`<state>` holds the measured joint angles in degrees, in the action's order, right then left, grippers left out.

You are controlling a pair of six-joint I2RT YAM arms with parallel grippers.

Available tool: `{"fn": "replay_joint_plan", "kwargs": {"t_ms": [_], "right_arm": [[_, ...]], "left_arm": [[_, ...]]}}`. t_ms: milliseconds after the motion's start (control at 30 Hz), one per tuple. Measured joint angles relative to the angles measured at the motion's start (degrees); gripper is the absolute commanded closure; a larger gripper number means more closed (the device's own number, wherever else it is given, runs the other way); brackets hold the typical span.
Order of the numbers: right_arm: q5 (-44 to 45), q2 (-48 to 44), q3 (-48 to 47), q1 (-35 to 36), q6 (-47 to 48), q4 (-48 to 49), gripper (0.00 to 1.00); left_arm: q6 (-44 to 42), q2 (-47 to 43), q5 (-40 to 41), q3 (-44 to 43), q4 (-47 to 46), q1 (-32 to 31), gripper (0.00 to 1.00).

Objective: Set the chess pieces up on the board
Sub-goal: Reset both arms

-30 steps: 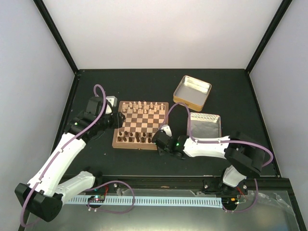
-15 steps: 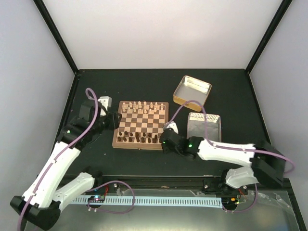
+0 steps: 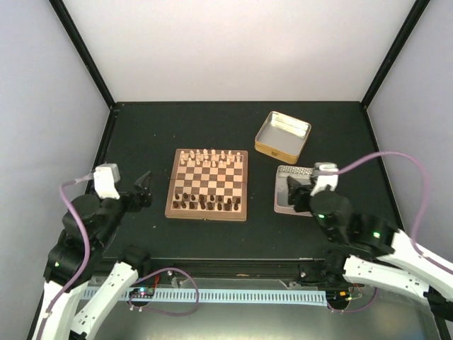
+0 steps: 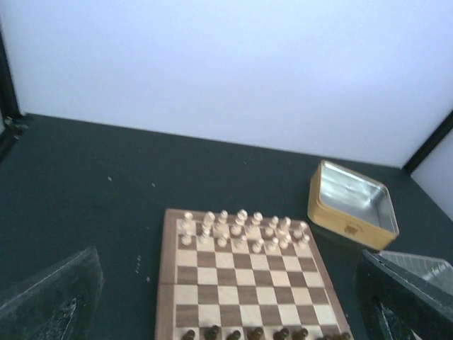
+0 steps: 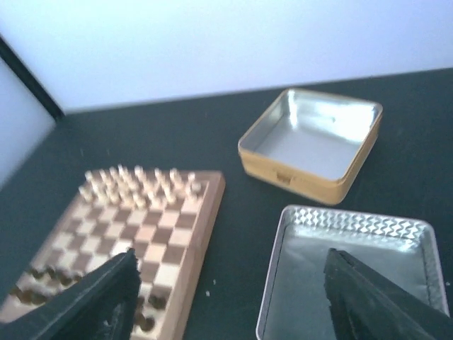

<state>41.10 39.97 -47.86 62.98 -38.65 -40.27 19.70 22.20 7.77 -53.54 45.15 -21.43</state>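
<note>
Black tabletop (image 3: 333, 124) carried all items, enclosed by pale walls. On the left, the left gripper (image 3: 141, 191) hovered released, fingers spread wide and empty, near the left edge of the board (image 3: 210, 183). On the right, the right gripper (image 3: 296, 194) was likewise spread and empty, over the shallow silver tin (image 5: 304, 276) beside the board. Dark chess pieces (image 3: 205, 203) stood on the two board rows nearest the arms. Cream chessmen (image 3: 207, 156) occupied the far rows. An empty gold-walled tin (image 3: 282, 134) lay just beyond the silver tin, not touching it.
</note>
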Motion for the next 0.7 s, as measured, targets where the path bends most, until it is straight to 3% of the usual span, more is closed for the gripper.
{"fn": "replay_joint_plan", "kwargs": {"t_ms": [267, 700], "right_arm": [[7.4, -15.3, -5.6, 0.0, 8.1, -3.7, 0.0], [12.9, -20.0, -9.5, -0.1, 10.3, -8.8, 0.0]], "left_arm": [[-0.2, -5.5, 7.4, -4.4, 3.0, 0.0, 0.01], [-1.1, -8.5, 10.9, -10.5, 8.3, 0.0, 0.01]]}}
